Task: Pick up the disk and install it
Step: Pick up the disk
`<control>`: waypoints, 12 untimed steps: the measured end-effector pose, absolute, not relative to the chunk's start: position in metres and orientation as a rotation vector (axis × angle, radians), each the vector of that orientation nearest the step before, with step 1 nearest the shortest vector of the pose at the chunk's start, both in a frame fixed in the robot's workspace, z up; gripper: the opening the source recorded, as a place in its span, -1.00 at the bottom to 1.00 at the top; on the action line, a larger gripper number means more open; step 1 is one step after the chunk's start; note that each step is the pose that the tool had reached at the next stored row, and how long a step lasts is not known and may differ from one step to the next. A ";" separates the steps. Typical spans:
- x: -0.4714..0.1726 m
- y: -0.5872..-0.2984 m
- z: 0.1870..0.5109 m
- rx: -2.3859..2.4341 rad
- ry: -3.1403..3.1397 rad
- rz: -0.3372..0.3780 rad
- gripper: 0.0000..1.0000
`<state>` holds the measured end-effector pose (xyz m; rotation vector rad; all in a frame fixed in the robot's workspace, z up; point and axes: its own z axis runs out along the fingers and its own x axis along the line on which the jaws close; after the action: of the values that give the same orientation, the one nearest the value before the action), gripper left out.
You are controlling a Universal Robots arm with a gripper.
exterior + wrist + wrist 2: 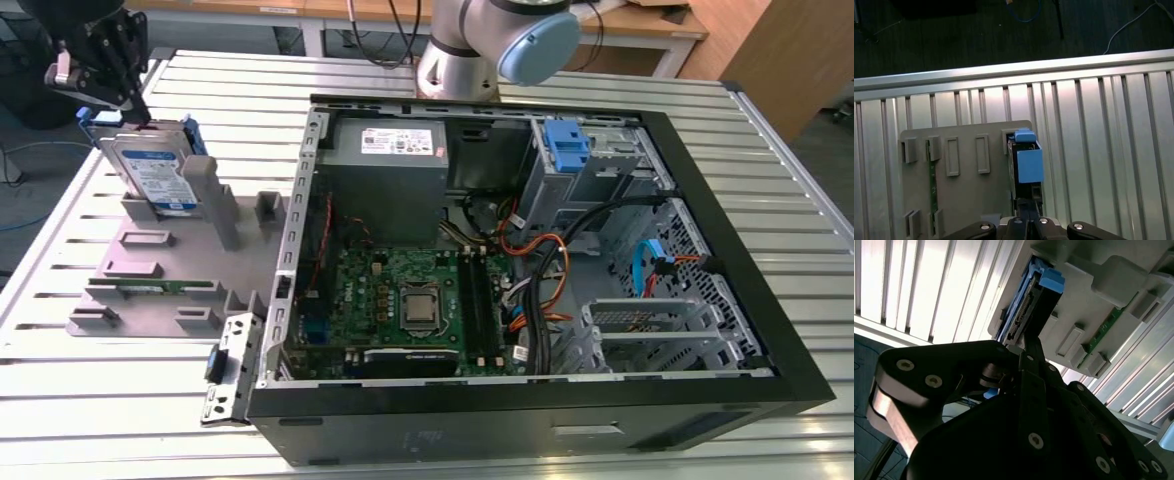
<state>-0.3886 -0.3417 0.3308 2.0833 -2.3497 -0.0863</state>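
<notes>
A slatted metal table (80, 400) carries an open computer case (534, 425), which fills the exterior view from its centre out to three o'clock. At ten o'clock, close beside the case, a grey holder (160, 265) sits on the table.

The disk (158, 172) stands on edge in a slot of that holder, label face showing, blue caddy around it. It probably stands upright so that its top edge is free to be taken from above. It is not yet lifted out.

The gripper (136, 112) comes down from eleven o'clock onto that top edge. In both wrist views its dark fingers (1030, 355) are drawn together with almost no gap, their tips against the end of the disk (1029, 310) beside a blue caddy tab. They pinch no part of the caddy; whether they touch it, I cannot tell.

Inside the case, at one o'clock, an empty blue bracket (567, 145) sits by the drive bay — judged to be where the disk belongs. A grey power supply (387, 160) lies at twelve o'clock.
</notes>
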 end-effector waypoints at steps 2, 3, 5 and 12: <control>-0.389 -0.342 0.331 2.083 -2.350 -0.086 -0.79; -0.389 -0.342 0.331 2.084 -2.350 -0.086 -0.79; -0.389 -0.342 0.331 2.084 -2.350 -0.086 -0.79; -0.389 -0.342 0.331 2.084 -2.350 -0.086 -0.41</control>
<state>-0.3886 -0.3417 0.3307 2.0837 -2.3501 -0.0864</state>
